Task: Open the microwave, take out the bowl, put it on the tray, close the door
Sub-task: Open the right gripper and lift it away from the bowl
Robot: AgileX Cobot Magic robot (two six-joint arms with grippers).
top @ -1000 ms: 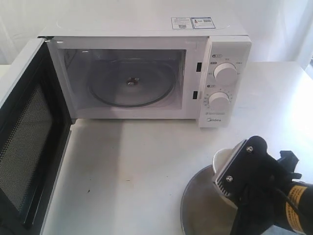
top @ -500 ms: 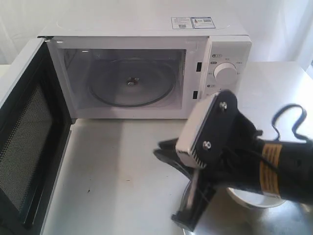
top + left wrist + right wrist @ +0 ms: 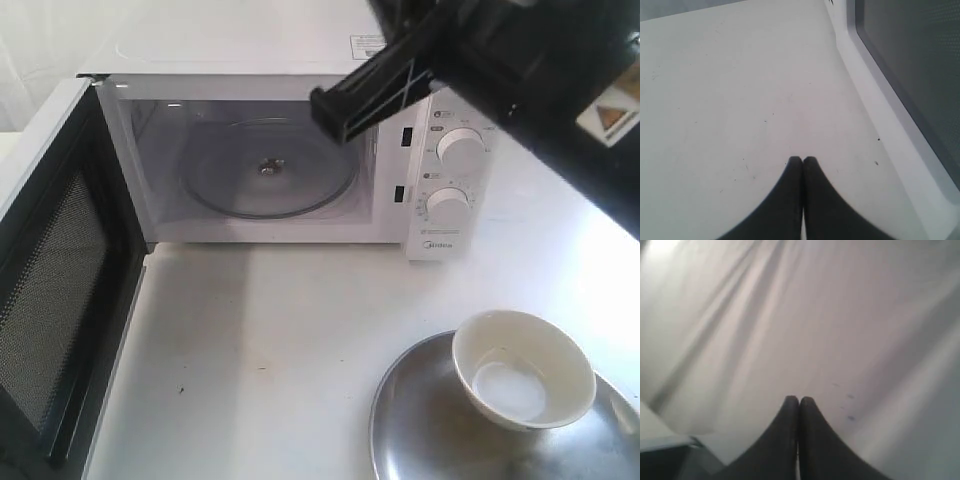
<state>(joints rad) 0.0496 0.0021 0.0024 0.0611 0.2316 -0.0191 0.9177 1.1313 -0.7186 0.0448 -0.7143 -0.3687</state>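
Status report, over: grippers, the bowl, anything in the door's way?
Left gripper shut, empty, over table beside door. Right gripper shut, empty, high by microwave. Bowl on tray. Door wide open; nothing seen in its swing.

Microwave [image 3: 300, 215] at back of white table [image 3: 270, 340]. Door [image 3: 60, 290] swung wide open to left, black perforated inner face showing. Glass turntable [image 3: 268, 168] lies in cavity. Two round dials [image 3: 461, 147] on right panel, one above other. Stickers [image 3: 368, 45] on top. Tray [image 3: 415, 435] at front right, cut by frame edge. Bowl [image 3: 522, 367] sits upright on it, toward tray's back. Dark right arm [image 3: 540, 60] crosses upper right corner. Right gripper [image 3: 335, 108] appears before cavity's upper right corner, well apart from bowl.
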